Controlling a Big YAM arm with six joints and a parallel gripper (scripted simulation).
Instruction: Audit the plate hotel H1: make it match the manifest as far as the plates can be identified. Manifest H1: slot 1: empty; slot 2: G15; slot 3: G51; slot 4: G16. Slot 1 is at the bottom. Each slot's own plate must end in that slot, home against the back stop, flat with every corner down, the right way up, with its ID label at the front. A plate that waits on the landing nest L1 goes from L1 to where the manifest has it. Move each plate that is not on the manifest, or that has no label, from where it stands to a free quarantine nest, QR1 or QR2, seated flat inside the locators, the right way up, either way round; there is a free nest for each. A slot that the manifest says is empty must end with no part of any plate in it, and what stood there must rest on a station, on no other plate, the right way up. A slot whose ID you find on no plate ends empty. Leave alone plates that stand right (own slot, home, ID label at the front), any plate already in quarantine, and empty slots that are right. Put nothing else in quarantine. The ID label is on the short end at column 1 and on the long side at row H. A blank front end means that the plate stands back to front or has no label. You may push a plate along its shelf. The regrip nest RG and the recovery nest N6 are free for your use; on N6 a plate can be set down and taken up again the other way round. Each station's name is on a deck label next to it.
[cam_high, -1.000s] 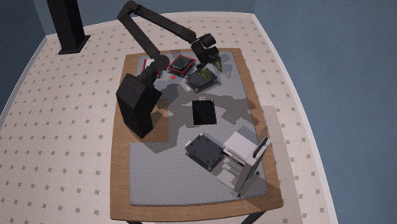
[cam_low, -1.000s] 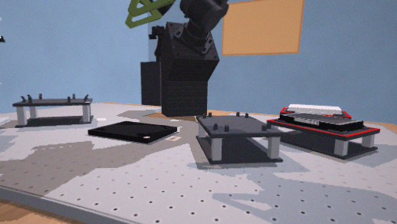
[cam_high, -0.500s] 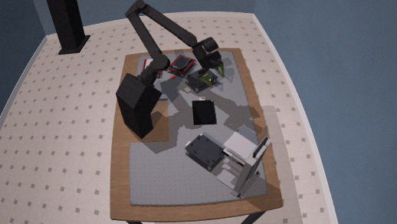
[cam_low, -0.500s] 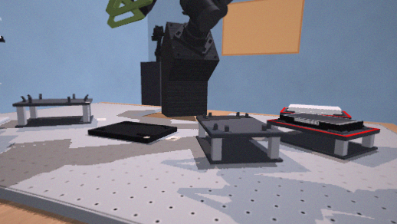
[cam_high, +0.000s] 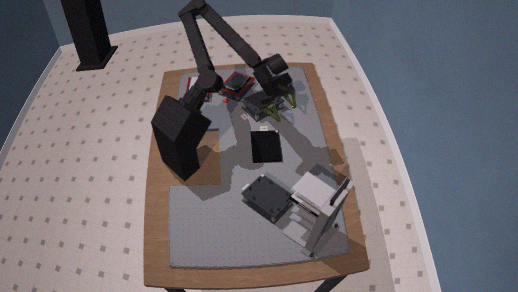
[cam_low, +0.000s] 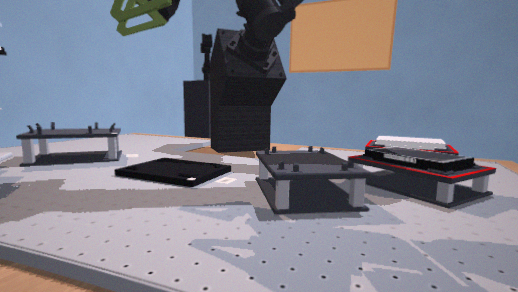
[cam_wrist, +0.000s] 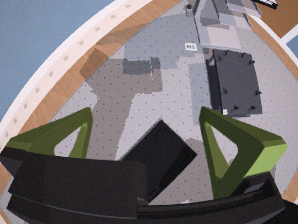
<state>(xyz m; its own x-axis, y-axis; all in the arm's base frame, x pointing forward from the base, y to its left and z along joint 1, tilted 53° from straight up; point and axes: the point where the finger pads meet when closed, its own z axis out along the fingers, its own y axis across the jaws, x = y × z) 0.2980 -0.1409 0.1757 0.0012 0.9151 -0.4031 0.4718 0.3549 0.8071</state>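
Observation:
My gripper (cam_high: 281, 106) (cam_low: 141, 15) (cam_wrist: 145, 112) has green fingers. It is open and empty, and hangs above a raised black nest (cam_high: 257, 106) (cam_low: 312, 167) at the back of the mat. That nest's top is bare. Behind it, a red-edged quarantine nest (cam_low: 477, 174) bears a dark plate (cam_high: 237, 80) (cam_low: 425, 156). The plate hotel (cam_high: 327, 207) stands at the front right; its light top and several shelves show, but I cannot read any labels. A raised nest (cam_high: 267, 197) (cam_low: 67, 133) (cam_wrist: 234, 83) stands in front of the hotel, with nothing on it.
A flat black slab (cam_high: 266, 146) (cam_low: 172, 171) (cam_wrist: 160, 156) lies on the mat between the two raised nests. A second red-edged nest (cam_high: 192, 85) is partly hidden behind the arm. The arm's black base block (cam_high: 179, 135) (cam_low: 245, 95) stands at the left.

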